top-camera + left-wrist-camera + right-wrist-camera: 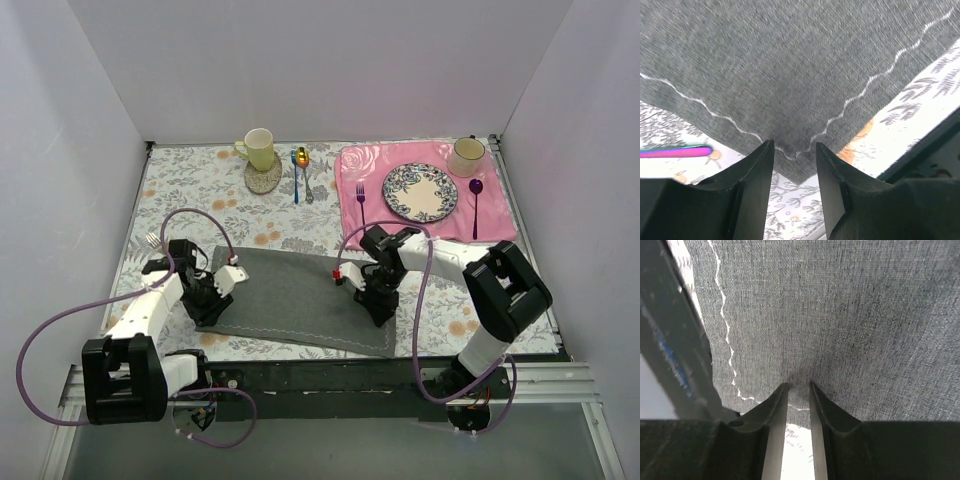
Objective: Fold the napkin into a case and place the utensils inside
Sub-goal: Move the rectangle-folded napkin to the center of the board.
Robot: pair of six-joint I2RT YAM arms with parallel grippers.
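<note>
The left tool (pixel 794 143) has its two dark fingers (pixel 757 175) partly apart, astride the near-left corner of the napkin (pixel 290 295). The stitched corner tip lies in the gap, and the fingers do not pinch the cloth. The right tool (pixel 799 384) has its jaws drawn narrow at the napkin's near-right corner. The cloth lies flat at the tips, so this tool does not grip the napkin there.

The napkin lies spread on the floral worktop (pixel 180 190) near the front edge, between the two arms, with wavy white stitching along its borders. In the left wrist view a slim iridescent purple handle (pixel 675 151) lies on the worktop just beside the cloth's edge, not touching it. A small silver utensil (pixel 152 239) shows at the worktop's left margin, beyond the left arm; its kind cannot be made out.

On the far side a yellow mug (pixel 259 148) stands on a round coaster (pixel 263 182), with a blue-handled spoon (pixel 297 165) just to its right. A pink placemat (pixel 365 225) bears a patterned plate (pixel 420 192). A purple fork (pixel 361 197) lies left of the plate, a purple spoon (pixel 476 200) right of it, and a cup (pixel 466 155) stands at the mat's far corner.
</note>
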